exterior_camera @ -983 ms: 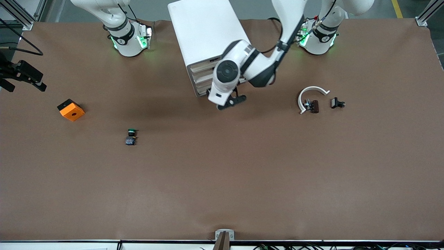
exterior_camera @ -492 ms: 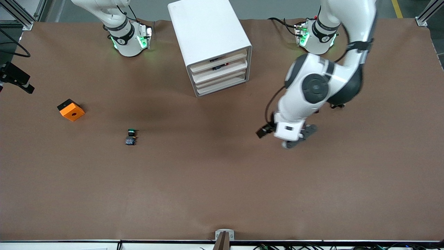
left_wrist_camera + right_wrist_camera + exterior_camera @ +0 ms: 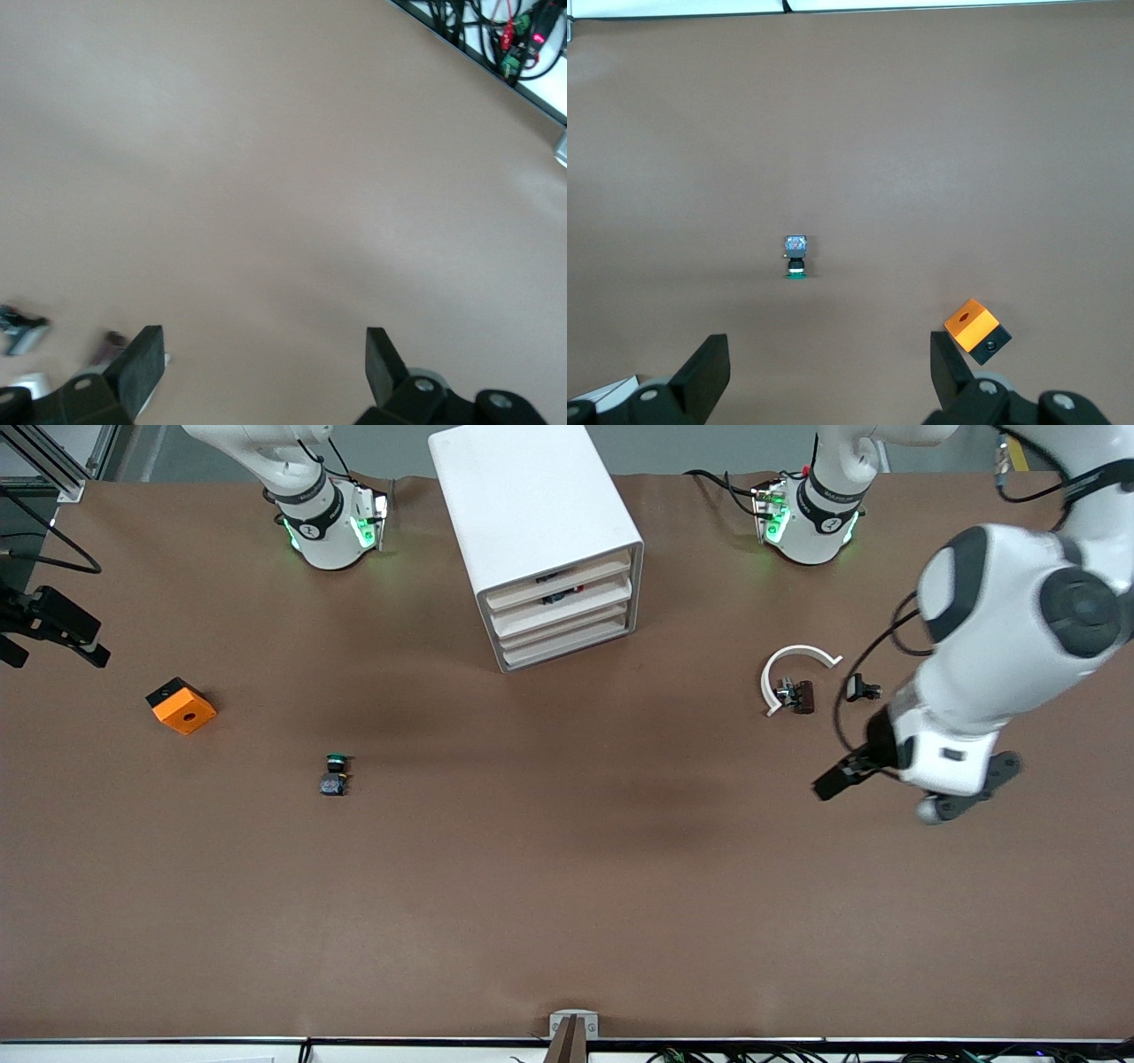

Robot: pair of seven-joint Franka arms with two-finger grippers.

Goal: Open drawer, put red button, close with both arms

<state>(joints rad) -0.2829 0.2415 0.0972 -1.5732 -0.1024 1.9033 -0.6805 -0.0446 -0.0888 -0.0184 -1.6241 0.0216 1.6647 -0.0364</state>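
Observation:
The white cabinet (image 3: 532,505) stands between the arms' bases, its three beige drawer fronts facing the front camera. The second-highest drawer (image 3: 567,611) sits pushed in. A small dark thing with a red speck (image 3: 567,593) shows in the gap above its front; I cannot tell if it is the red button. My left gripper (image 3: 961,793) hangs over bare table at the left arm's end; its wrist view shows it open and empty (image 3: 261,359). My right gripper (image 3: 53,627) hovers high at the right arm's end, open and empty (image 3: 828,363).
A green-capped button (image 3: 335,773) lies toward the right arm's end, also in the right wrist view (image 3: 796,257). An orange cube (image 3: 181,705) lies beside it (image 3: 976,331). A white arc piece (image 3: 793,662) and two small dark parts (image 3: 797,695) (image 3: 861,688) lie near the left gripper.
The left arm has swung away from the cabinet's front, past the white arc piece, to its own end of the table. The drawer fronts now show uncovered. The right gripper shifted slightly.

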